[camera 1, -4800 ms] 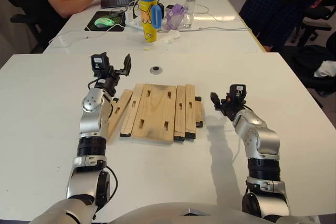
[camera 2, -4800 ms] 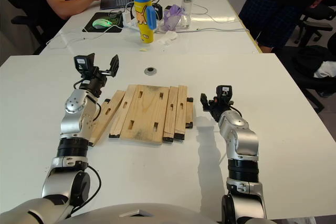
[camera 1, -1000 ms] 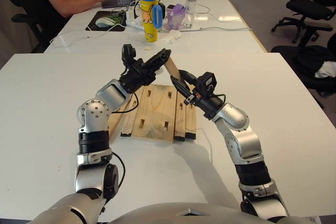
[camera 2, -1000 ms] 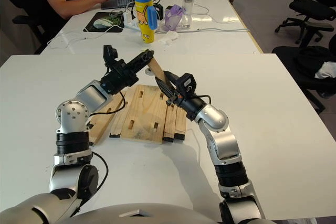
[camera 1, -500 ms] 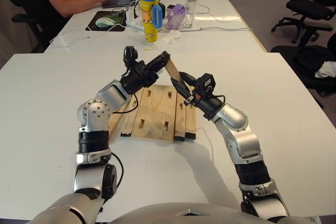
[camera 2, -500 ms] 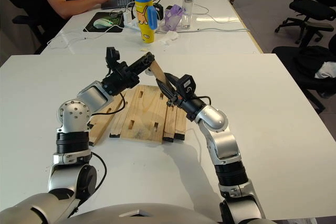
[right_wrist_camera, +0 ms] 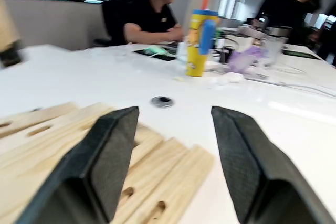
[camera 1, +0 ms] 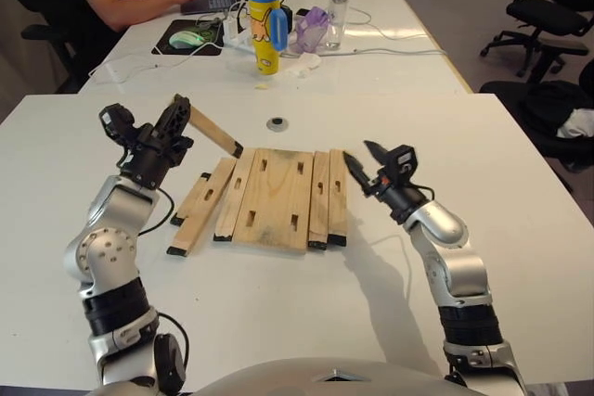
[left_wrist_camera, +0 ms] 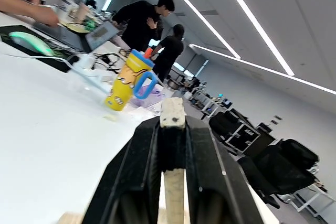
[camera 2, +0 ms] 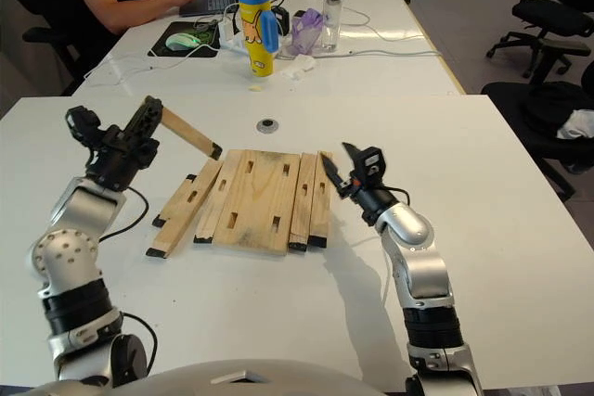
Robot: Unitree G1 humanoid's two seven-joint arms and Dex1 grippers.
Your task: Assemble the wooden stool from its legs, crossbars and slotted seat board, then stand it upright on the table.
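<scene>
Left pincer (camera 1: pixel 174 119) clenches a wooden bar (camera 1: pixel 216 135), its free end sloping down to the right toward the slotted seat board (camera 1: pixel 274 194). The released right pincer (camera 1: pixel 364 159) hovers near the board's far side.

No text, number or sign can be read anywhere. A printed cartoon figure is seen on the yellow cup (camera 1: pixel 264 30), which stands beyond the seat board (camera 1: pixel 274 194), but no lettering can be made out on it.
</scene>
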